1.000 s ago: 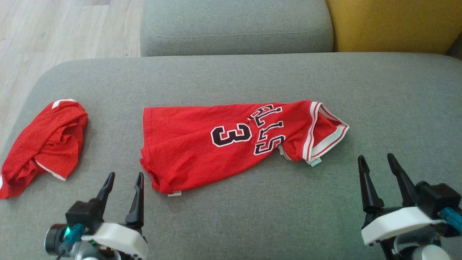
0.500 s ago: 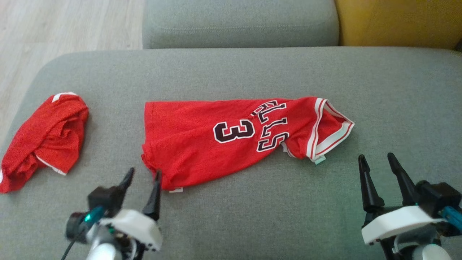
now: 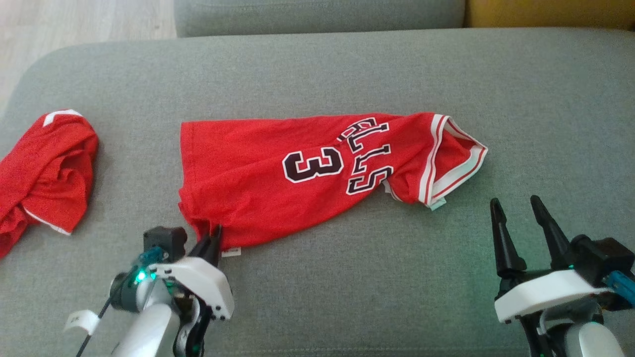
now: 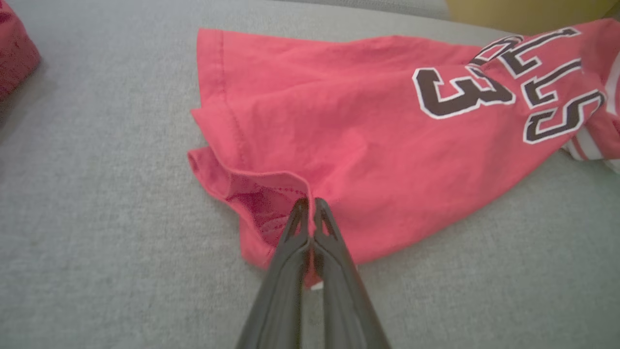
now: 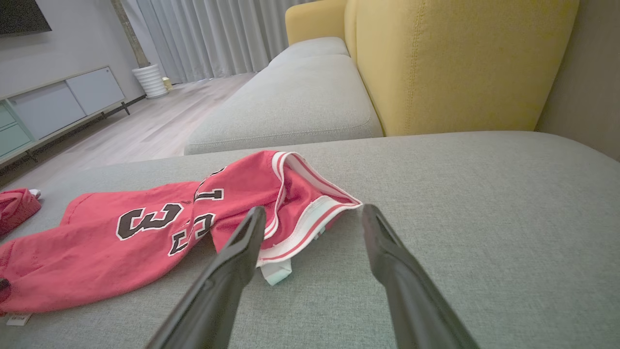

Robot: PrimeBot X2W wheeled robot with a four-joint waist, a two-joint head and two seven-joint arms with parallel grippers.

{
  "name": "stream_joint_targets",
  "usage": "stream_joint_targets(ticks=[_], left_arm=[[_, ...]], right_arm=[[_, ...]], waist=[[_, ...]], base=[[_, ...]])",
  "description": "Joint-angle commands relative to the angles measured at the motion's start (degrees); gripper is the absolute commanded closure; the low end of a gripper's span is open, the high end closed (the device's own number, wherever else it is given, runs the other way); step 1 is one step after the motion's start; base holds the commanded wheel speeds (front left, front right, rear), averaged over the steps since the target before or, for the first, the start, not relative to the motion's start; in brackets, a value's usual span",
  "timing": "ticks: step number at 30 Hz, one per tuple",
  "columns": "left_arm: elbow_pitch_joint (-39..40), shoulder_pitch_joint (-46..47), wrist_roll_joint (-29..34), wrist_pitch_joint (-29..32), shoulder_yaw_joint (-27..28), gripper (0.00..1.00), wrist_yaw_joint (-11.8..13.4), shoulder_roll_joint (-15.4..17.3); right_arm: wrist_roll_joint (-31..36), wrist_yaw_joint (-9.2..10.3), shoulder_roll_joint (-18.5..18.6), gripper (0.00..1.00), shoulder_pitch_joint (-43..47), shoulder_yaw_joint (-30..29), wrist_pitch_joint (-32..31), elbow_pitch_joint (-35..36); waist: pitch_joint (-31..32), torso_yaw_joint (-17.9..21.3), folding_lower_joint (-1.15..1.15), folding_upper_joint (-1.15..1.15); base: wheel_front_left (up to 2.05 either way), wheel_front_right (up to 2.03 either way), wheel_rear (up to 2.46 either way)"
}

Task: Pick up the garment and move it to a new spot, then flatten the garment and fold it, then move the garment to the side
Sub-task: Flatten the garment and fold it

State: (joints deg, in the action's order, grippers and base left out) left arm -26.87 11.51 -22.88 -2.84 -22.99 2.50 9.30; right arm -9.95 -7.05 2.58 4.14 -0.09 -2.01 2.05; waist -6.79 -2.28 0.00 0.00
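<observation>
On the grey sofa seat (image 3: 347, 64) a red jersey (image 3: 297, 178) lies spread out and rumpled, roughly in the middle of the cushion. Its hem end points to the robot's left and its white-and-red trimmed opening (image 3: 454, 166) to the right. A black "3" with a white outline (image 3: 313, 166) faces up, with black letters just beside it on the trim side. A small white tag (image 3: 231, 252) pokes out from under the near hem corner.

The left gripper (image 3: 211, 238) is at that near hem corner. In the left wrist view its fingers (image 4: 290, 242) are pressed together with no gap. Their tips sit right where the hem curls up and folds over, so they pinch the jersey's edge. The rest of the cloth rests on the seat.

The right gripper (image 3: 521, 218) hovers over bare cushion near the trimmed end, apart from the fabric. Its fingers (image 5: 232, 257) are spread wide and hold nothing. In the right wrist view the trimmed opening and a pale label lie just beyond the tips.

A second red garment (image 3: 44, 168) lies crumpled at the seat's far left, well apart from the jersey. Behind the seat are another grey cushion (image 5: 290, 106), a yellow backrest (image 5: 460, 63) and pale wood floor (image 3: 74, 20).
</observation>
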Motion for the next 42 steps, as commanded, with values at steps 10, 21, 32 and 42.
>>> stream_joint_targets(ticks=[10, 21, 32, 42], left_arm=[[19.84, -0.63, 0.22, -3.19, 1.39, 1.0, -1.22, 3.02], [43.6, -10.95, -2.36, 5.16, 0.04, 1.0, 0.51, 6.36], [35.2, -5.31, -4.99, 6.93, 4.28, 1.0, -0.06, 8.51], [8.49, 9.21, -6.15, 1.76, 8.68, 1.0, -2.82, 9.72]], right_arm=[[-0.94, -0.44, 0.3, 0.0, -2.45, -0.58, 1.31, 1.28], [-1.52, -0.44, 0.3, 0.0, -2.19, -2.12, 1.73, 1.03], [-2.02, -0.44, 0.3, 0.0, -4.07, -1.41, 2.07, 1.33], [-1.87, -0.44, 0.3, 0.0, -7.11, 0.2, 2.58, 1.3]], waist=[[-0.39, -1.41, 0.0, 0.0], [0.57, -3.74, 0.0, 0.0], [-1.62, -1.61, 0.0, 0.0], [-7.06, 2.47, 0.0, 0.0]], base=[[0.0, 0.0, 0.0], [0.0, 0.0, 0.0], [0.0, 0.0, 0.0], [0.0, 0.0, 0.0]])
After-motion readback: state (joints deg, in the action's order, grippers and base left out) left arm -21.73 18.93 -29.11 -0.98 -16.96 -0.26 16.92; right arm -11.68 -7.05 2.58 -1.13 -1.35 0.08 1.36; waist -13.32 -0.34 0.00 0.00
